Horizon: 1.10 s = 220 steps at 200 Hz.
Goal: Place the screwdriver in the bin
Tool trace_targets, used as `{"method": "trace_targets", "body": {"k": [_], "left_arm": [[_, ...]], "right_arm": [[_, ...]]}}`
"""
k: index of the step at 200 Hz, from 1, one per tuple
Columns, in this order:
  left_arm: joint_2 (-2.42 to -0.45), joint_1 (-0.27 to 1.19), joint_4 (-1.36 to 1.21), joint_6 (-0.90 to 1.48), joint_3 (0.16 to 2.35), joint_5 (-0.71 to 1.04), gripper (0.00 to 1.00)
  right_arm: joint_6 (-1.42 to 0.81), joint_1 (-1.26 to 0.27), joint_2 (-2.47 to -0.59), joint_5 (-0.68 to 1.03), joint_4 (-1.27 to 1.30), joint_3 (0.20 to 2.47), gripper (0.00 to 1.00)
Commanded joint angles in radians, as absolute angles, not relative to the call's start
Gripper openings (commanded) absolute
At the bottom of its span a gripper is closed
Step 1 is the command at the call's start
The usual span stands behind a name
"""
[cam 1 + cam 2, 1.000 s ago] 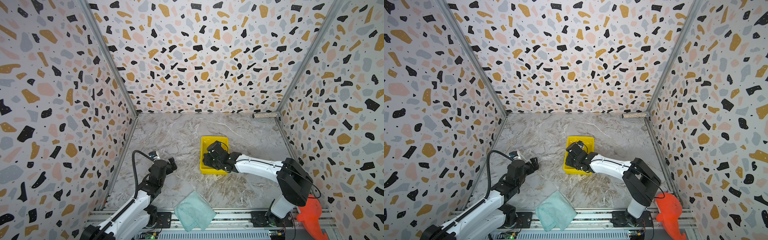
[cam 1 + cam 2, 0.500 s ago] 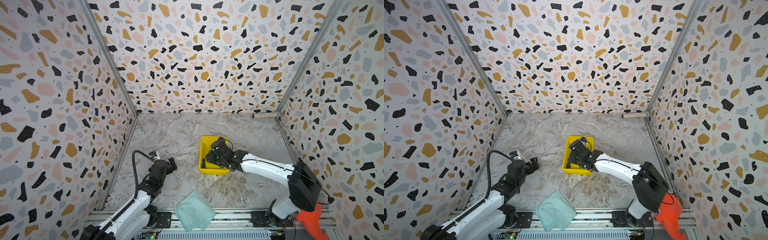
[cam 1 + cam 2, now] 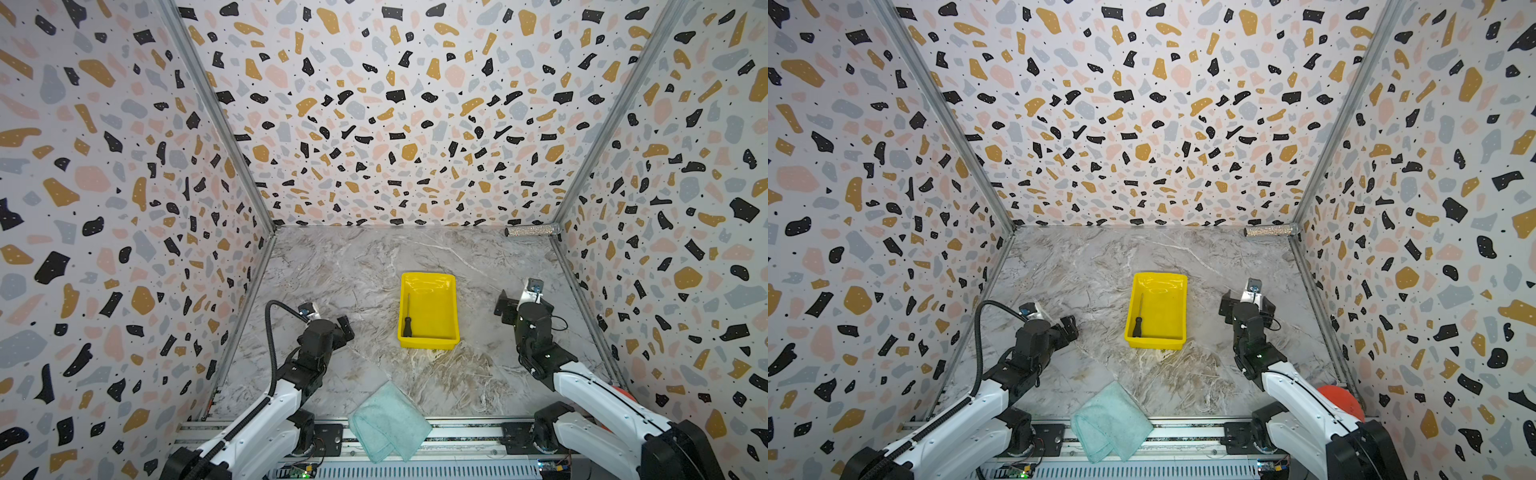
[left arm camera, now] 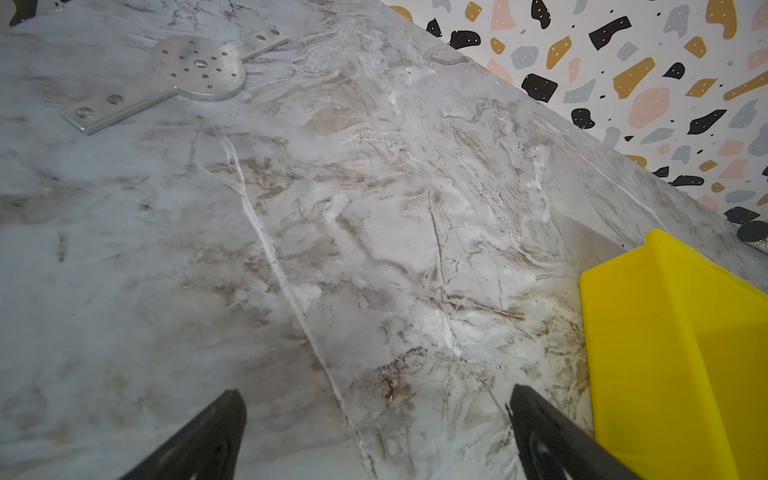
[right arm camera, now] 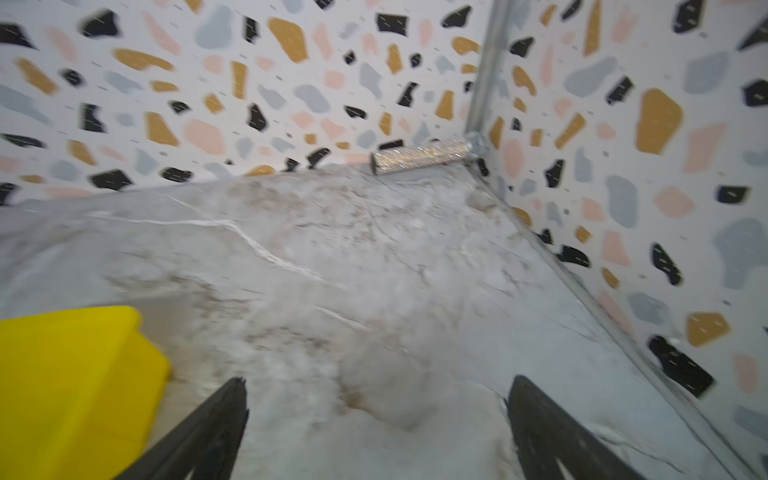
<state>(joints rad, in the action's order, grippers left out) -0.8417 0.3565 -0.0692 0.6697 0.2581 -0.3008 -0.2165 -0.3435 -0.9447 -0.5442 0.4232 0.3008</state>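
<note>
1. The right jaws are spread wide with nothing between them. In the right wrist view only bare marbled surface (image 5: 415,270) shows between the two black tips. The left jaws are spread and empty too, over bare surface in the left wrist view.
2. The screwdriver (image 3: 408,313) lies flat inside the bin (image 3: 430,344), touching neither pair of jaws. From the right jaws it lies beyond most of the bin's floor, against the wall on the far side from them. From the left jaws it lies just past the bin wall that faces them.
3. Its long axis runs along that wall, with the black handle at the end nearer the arms' bases and the thin shaft pointing away from them. The left jaws look the nearer pair.
4. Judging from this, the task looks done. The coming move needs no grasp, only jaws kept clear of the bin's rim.
5. Both top views show the screwdriver (image 3: 1139,313) in the bin (image 3: 1156,343). Neither wrist view does.
   - The left wrist view shows only the bin's outer wall (image 4: 665,332), plus a drilled metal plate (image 4: 187,70).
   - The right wrist view is blurred. It shows a corner of the bin (image 5: 70,374) and, well ahead of the jaws, the glittery cylinder (image 5: 424,156).
</note>
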Motion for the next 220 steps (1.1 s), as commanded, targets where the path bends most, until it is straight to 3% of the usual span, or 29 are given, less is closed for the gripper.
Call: {"method": "trace_targets", "body": {"k": [1, 64, 115, 220], "left_arm": [[-0.834, 0.359, -0.084, 0.671, 0.277, -0.313, 1.0], [-0.834, 0.36, -0.087, 0.67, 0.276, -0.311, 1.0], [-0.842, 0.36, -0.086, 0.672, 0.276, -0.315, 1.0], [-0.893, 0.359, -0.107, 0.669, 0.29, -0.307, 1.0]], "right_arm": [[-0.081, -0.283, -0.925, -0.451, 0.763, 0.242, 0.99], [0.135, -0.253, -1.17, -0.389, 0.901, 0.235, 1.0], [0.08, -0.224, -1.365, -0.327, 1.036, 0.265, 1.0], [-0.024, -0.118, -1.453, -0.215, 1.213, 0.208, 1.0]]}}
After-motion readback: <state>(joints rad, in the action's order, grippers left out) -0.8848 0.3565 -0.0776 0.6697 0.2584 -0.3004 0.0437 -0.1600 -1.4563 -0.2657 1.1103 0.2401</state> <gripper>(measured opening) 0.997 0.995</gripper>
